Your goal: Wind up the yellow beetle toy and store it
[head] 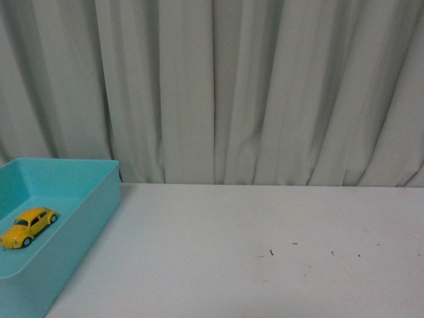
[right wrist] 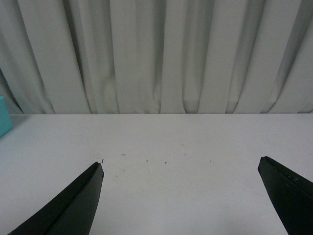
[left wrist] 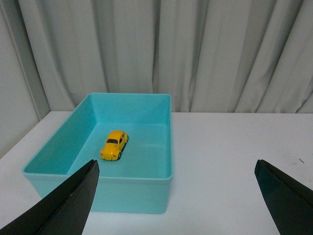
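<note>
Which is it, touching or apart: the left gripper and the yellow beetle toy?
Apart. Left wrist view: left gripper open, yellow beetle toy lying in the bin beyond its fingertips.

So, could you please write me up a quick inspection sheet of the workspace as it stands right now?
Surface: white table, a few tiny dark specks on it.
Job's things: yellow beetle toy sits on its wheels inside the turquoise bin, at the table's left end.
Clutter: nothing seen besides the specks.
Grippers: left gripper open and empty, facing the bin; right gripper open and empty over bare table.
Cables: nothing seen.
Surroundings: pleated grey-white curtain behind the table.
</note>
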`<action>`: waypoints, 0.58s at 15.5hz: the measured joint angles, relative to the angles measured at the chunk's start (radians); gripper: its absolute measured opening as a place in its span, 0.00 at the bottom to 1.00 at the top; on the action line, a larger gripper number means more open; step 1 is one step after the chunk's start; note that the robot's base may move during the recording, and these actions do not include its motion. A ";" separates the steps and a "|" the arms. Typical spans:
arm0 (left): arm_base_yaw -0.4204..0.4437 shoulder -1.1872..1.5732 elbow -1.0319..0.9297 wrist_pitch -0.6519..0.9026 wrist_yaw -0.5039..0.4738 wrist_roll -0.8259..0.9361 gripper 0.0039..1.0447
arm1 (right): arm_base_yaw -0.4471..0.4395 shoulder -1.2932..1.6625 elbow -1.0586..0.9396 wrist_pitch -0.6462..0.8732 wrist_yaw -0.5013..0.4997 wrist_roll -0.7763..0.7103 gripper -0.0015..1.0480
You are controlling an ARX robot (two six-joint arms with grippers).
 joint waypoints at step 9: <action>-0.001 0.000 0.000 0.000 0.000 0.000 0.94 | 0.000 0.000 0.000 0.003 0.001 0.000 0.94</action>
